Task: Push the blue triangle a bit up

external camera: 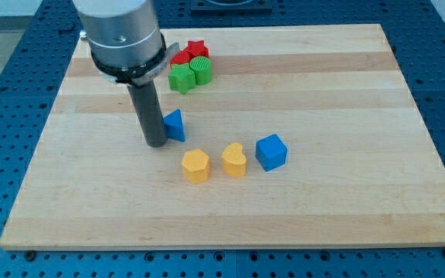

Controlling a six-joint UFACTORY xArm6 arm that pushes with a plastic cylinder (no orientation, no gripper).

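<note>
The blue triangle (176,125) lies on the wooden board (346,93), left of centre. My tip (156,144) rests on the board just to the view's left of the triangle and slightly below it, touching or almost touching its left side. The rod partly hides the triangle's left edge.
A yellow hexagon-like block (195,165), a yellow heart (234,161) and a blue cube (270,151) sit in a row below the triangle. A cluster of a red star (197,51), a red block (179,58), a green star (181,78) and a green cylinder (201,70) lies at the top.
</note>
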